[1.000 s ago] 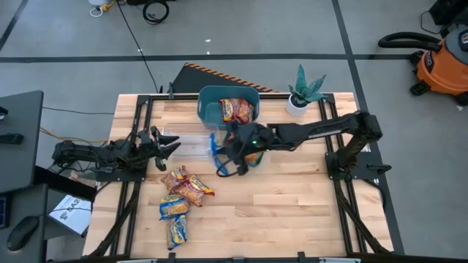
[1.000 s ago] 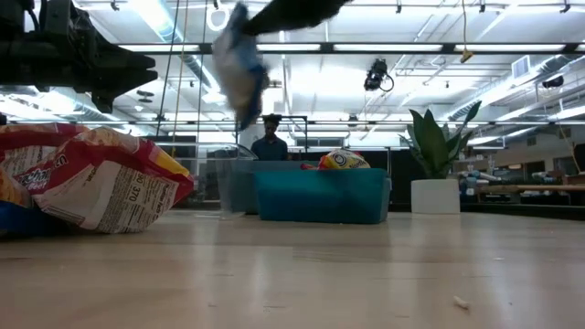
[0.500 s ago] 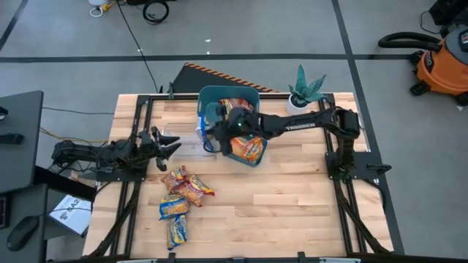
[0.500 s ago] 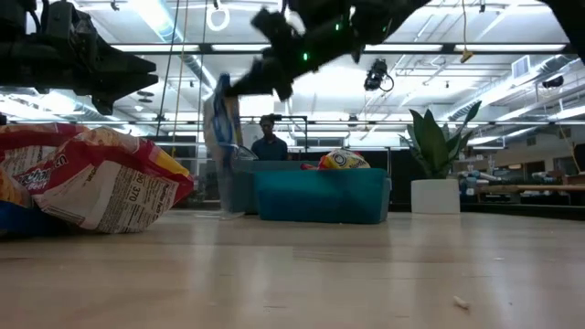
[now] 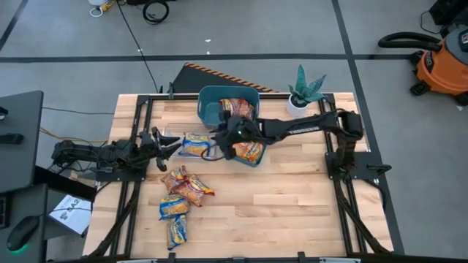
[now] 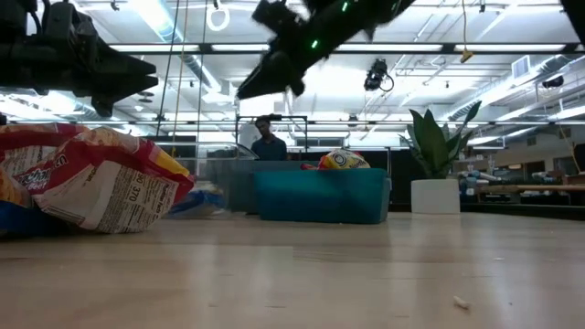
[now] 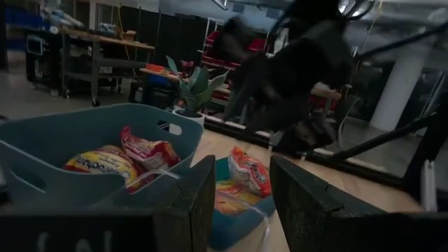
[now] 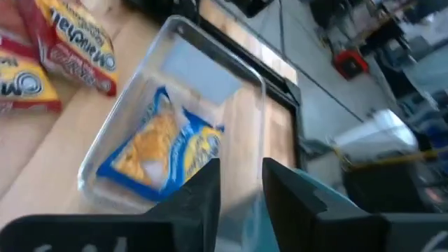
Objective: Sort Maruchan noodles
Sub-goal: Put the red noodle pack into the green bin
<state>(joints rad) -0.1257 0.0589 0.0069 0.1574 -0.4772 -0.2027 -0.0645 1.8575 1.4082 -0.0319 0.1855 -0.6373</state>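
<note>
A blue-and-yellow Maruchan packet (image 5: 196, 145) lies flat in the clear plastic tray (image 8: 210, 77) and also shows in the right wrist view (image 8: 164, 143). My right gripper (image 5: 219, 141) hovers open and empty just above the tray's right end. My left gripper (image 5: 167, 144) waits open and empty at the tray's left end. Several red, orange and blue-and-yellow packets (image 5: 183, 193) lie in a loose pile on the table nearer the front. Red packets (image 5: 235, 109) lie in the far teal bin (image 5: 208, 102), orange ones (image 5: 248, 151) in the nearer teal bin.
A potted plant (image 5: 303, 91) stands at the back right. The two teal bins sit close behind and to the right of the tray. The pile shows large at the left of the low view (image 6: 82, 183). Bare wood lies at the table's front right (image 5: 292, 212).
My right gripper has carried the blue-and-yellow packet from over the nearer teal bin toward the table's left, over the clear tray, and let it go. The packet hung upright from the fingers; it now lies flat in the tray. My left arm has kept still.
</note>
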